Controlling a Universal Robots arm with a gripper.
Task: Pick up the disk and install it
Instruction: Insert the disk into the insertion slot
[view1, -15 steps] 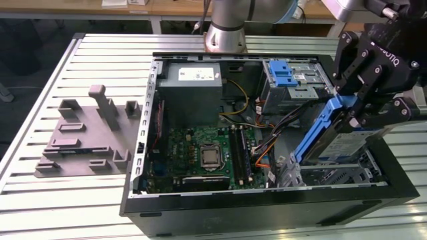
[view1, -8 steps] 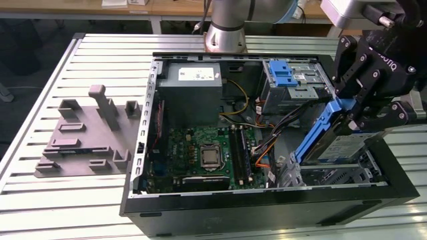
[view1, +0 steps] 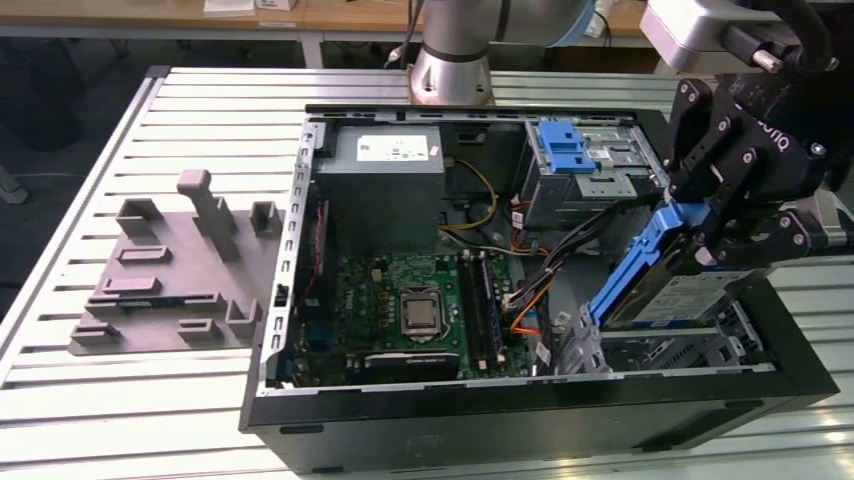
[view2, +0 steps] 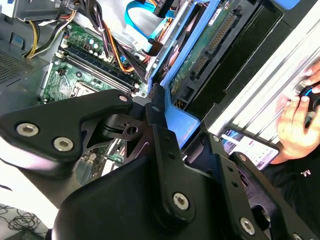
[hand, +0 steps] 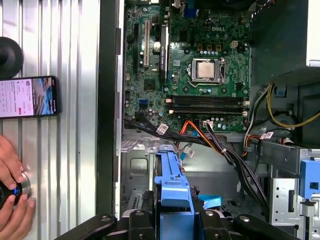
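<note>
A slatted metal desk (view1: 107, 400) is carrying an open computer case (view1: 534, 410), and a grey moulded fixture (view1: 174, 270) is lying at the left of the exterior view. At that frame's right, the hand (view1: 707, 255) is clenching the disk (view1: 674, 300) by its blue edge and holding it steeply tilted over the bay (view1: 681, 350) in the case's lower right corner. I cannot tell whether disk and bay are touching. In the first wrist view the disk (hand: 172, 185) is showing at bottom centre, with the motherboard (hand: 200, 65) above it. A phone (hand: 27, 97) is lying on the desk at the left, above a person's fingers (hand: 10, 160).
</note>
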